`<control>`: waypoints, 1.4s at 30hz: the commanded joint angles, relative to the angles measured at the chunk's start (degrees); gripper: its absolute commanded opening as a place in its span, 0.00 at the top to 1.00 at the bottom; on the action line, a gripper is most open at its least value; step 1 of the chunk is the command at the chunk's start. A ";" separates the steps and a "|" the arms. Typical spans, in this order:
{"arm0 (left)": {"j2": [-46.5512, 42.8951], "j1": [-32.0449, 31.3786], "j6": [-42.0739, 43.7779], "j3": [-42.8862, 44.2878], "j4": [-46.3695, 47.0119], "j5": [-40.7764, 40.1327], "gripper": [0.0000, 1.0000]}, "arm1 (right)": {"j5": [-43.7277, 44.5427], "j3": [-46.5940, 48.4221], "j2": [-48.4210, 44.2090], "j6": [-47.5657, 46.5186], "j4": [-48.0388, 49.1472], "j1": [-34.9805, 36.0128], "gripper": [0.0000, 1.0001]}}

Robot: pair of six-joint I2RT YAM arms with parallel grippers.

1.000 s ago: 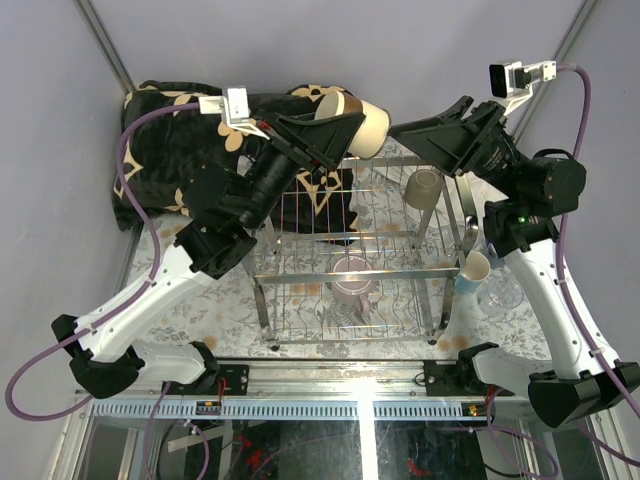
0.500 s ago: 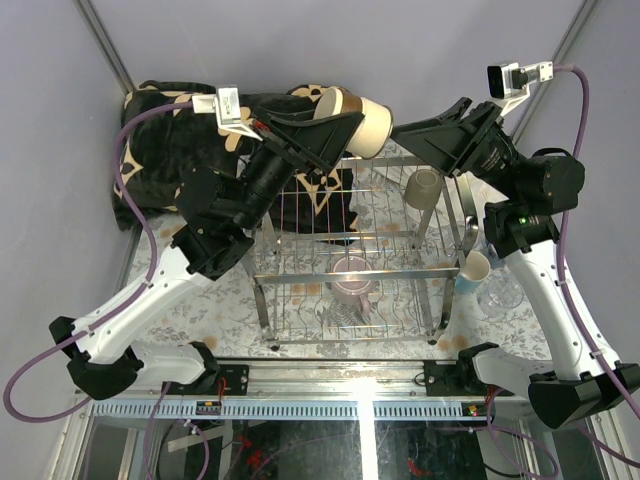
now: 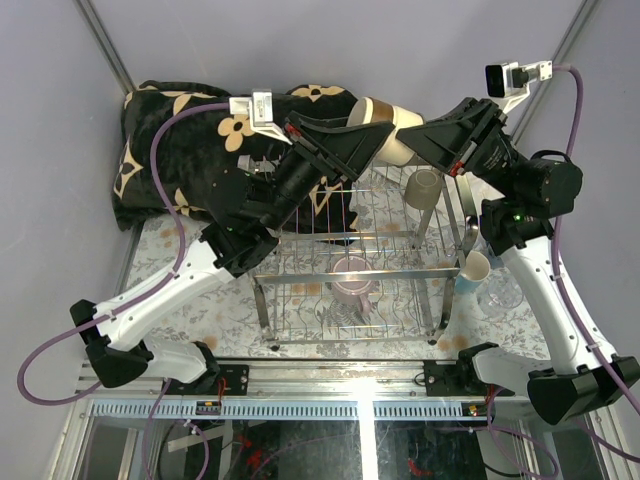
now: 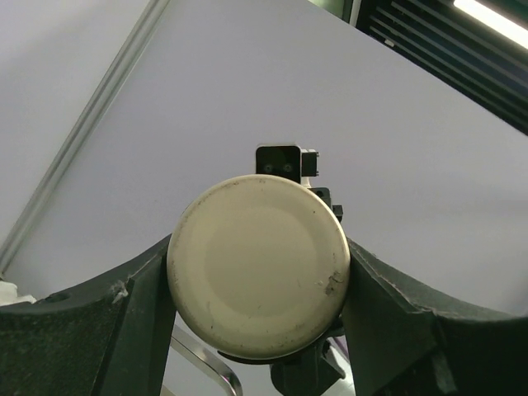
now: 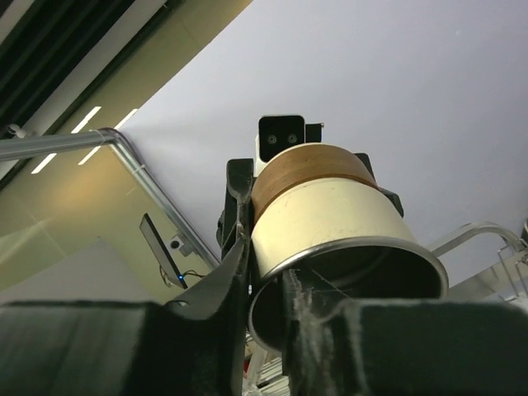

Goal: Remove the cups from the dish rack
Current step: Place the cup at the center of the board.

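Note:
A cream cup (image 3: 390,118) with a brown band hangs on its side in the air above the back of the dish rack (image 3: 300,275). My left gripper (image 3: 378,128) is shut on it, its fingers pressing both sides of the cup's base (image 4: 257,268). My right gripper (image 3: 418,140) meets it from the right and pinches the cup's wall (image 5: 330,214) at the rim, one finger outside and one inside. In the rack stand a beige cup (image 3: 424,188) upside down and a pink-mauve mug (image 3: 352,280).
A light blue cup (image 3: 474,268) and a clear glass (image 3: 500,292) stand on the table just right of the rack. A black cloth with beige flowers (image 3: 170,150) lies at the back left. Grey walls close in behind.
My left arm has swung the cream cup to the right, up to the right gripper. The right jaws have narrowed onto the cup's rim.

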 commanded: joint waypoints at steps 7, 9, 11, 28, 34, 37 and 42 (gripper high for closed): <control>-2.05 -0.59 1.67 0.90 2.45 -0.49 0.67 | 1.06 0.93 -2.05 -2.46 1.36 0.32 1.00; -3.08 -0.59 2.91 0.86 1.18 -1.28 0.50 | 0.71 1.94 -2.57 -4.72 -1.46 0.32 1.00; -4.41 -0.55 4.49 0.57 -0.10 -2.53 0.41 | 0.38 3.19 -3.18 -7.53 -4.66 0.31 1.00; -15.17 0.51 11.04 -5.95 -6.50 -10.54 0.15 | 18.34 12.36 -7.84 -42.31 -40.92 0.30 1.00; -18.05 0.68 12.62 -7.78 -9.39 -11.65 0.14 | 34.09 20.24 -3.79 -56.58 -54.33 0.32 1.00; -19.46 0.71 13.56 -8.51 -10.21 -12.20 0.14 | 42.66 22.43 -1.35 -60.82 -57.55 0.32 1.00; -20.79 0.78 15.05 -8.97 -11.15 -12.82 0.14 | 54.43 24.59 2.47 -66.05 -58.14 0.22 1.00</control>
